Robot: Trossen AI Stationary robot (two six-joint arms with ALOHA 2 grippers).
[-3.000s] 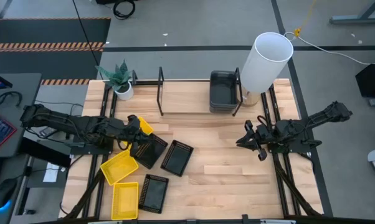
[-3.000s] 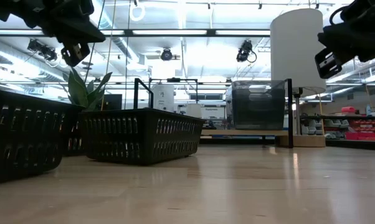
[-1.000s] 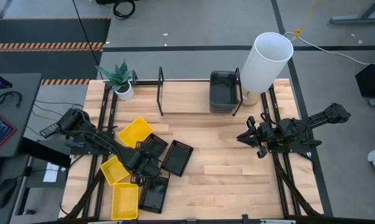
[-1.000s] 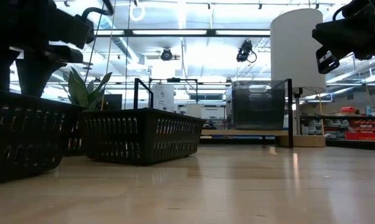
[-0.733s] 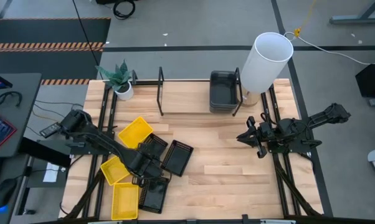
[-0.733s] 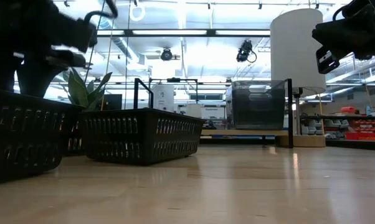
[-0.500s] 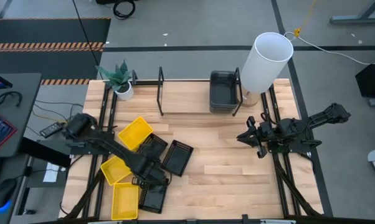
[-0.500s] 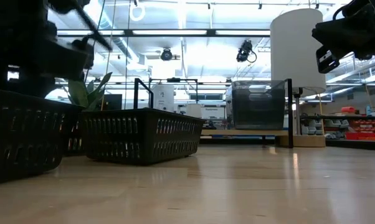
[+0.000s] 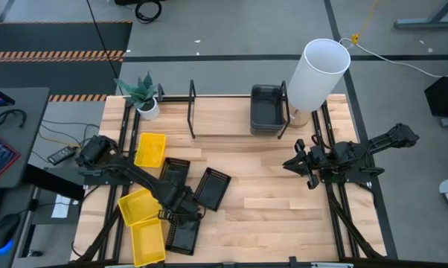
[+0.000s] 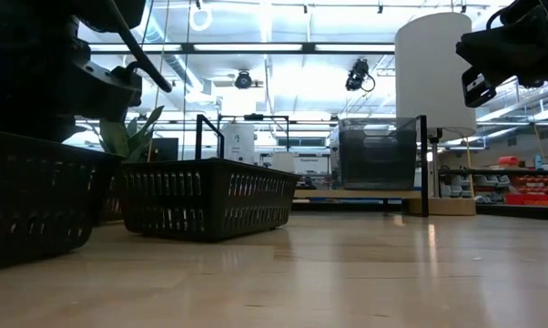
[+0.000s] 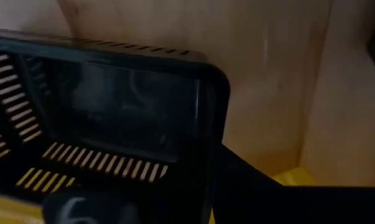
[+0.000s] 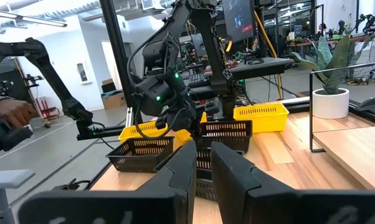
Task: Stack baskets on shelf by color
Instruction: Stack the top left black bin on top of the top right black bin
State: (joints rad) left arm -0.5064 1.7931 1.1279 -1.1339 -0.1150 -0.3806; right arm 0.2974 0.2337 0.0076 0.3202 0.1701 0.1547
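Two arms: left gripper [image 9: 181, 211] pressed together on the front black mesh basket [image 9: 181, 232] rim; right gripper [image 9: 296, 165] hovers mid-table, fingers narrowly parted, empty.
Left wrist only: basket corner [image 11: 206, 81] fills left part of view.
Far edge: grey baskets [image 9: 266, 109] on shelf [image 9: 192, 112].

yellow baskets [image 9: 150, 149]: bright yellow | mesh baskets [image 9: 212, 187]: black, slotted | shelf basket [image 9: 266, 109]: dark grey | cylinder [image 9: 318, 73]: white

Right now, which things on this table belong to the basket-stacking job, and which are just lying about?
Part of the job:
yellow baskets
black mesh baskets
dark grey baskets, already on the shelf
shelf
left gripper, shut at a black basket's rim

Just lying about:
potted plant
white cylinder
right gripper, waiting
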